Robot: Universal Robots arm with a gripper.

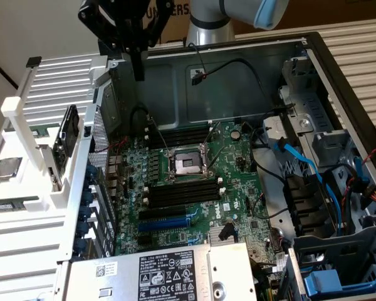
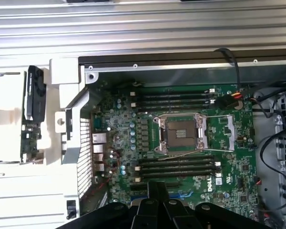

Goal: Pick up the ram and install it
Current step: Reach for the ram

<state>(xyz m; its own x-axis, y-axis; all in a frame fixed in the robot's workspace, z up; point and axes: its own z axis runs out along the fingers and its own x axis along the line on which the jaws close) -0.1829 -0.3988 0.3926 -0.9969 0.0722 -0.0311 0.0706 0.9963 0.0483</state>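
The ram (image 2: 28,140) is a green circuit-board stick lying flat in the white parts rack (image 1: 25,119), outside the computer case at the exterior view's left. My gripper (image 1: 140,70) hangs high over the case's far left corner, well apart from the ram. In the wrist view the gripper (image 2: 157,188) has its black fingers pressed together with nothing between them. The motherboard (image 1: 194,182) lies below, with long black empty memory slots (image 1: 182,193) on both sides of the open CPU socket (image 1: 185,164).
A black part (image 1: 67,135) stands in the rack just beyond the ram, and a square silver CPU chip (image 1: 6,168) lies further left. Cables (image 1: 301,160) and drive cages crowd the case's right side. The power supply (image 1: 169,273) sits at the front.
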